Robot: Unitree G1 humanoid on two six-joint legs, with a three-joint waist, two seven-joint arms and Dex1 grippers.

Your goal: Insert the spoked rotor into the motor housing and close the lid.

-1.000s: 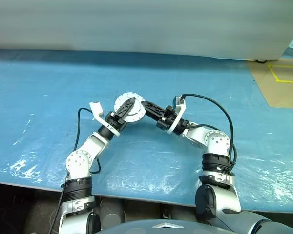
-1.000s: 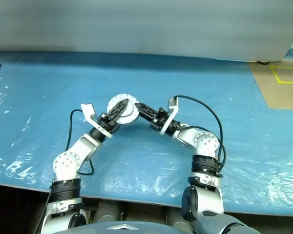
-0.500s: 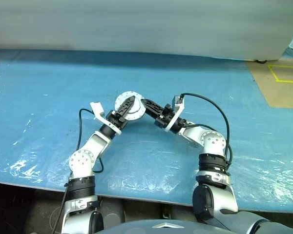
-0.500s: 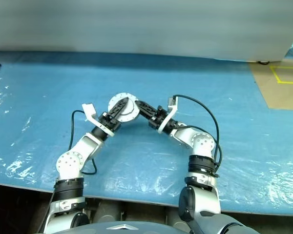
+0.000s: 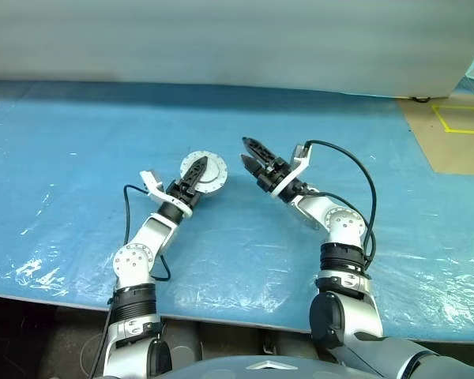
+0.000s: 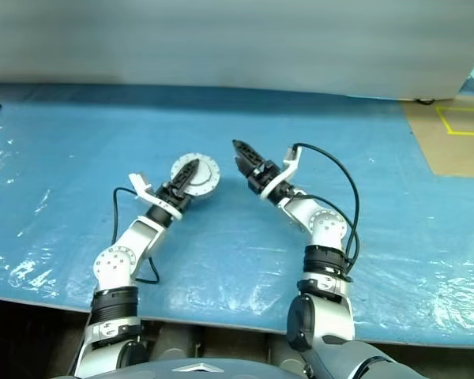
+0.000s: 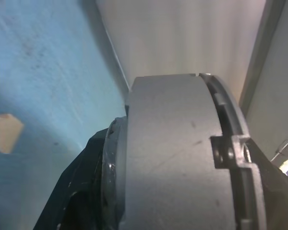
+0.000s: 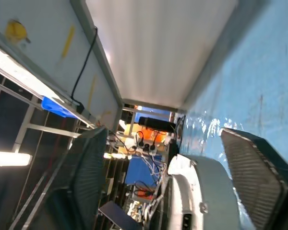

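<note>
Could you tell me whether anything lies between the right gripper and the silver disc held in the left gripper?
Nothing: in the left eye view only bare blue table cover separates the open right gripper from the lid in the left gripper.

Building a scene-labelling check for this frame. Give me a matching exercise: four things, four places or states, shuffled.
Things:
1. left gripper
2. right gripper
3. lid
4. yellow tape

Places or states:
A. jaws apart, nothing between them, clear of the disc
B. on the brown floor at the far right, past the blue sheet
C. jaws closed on the round disc
D. silver, ribbed edge, to the left of the open jaws

Pairs: 1-C, 2-A, 3-D, 4-B
</note>
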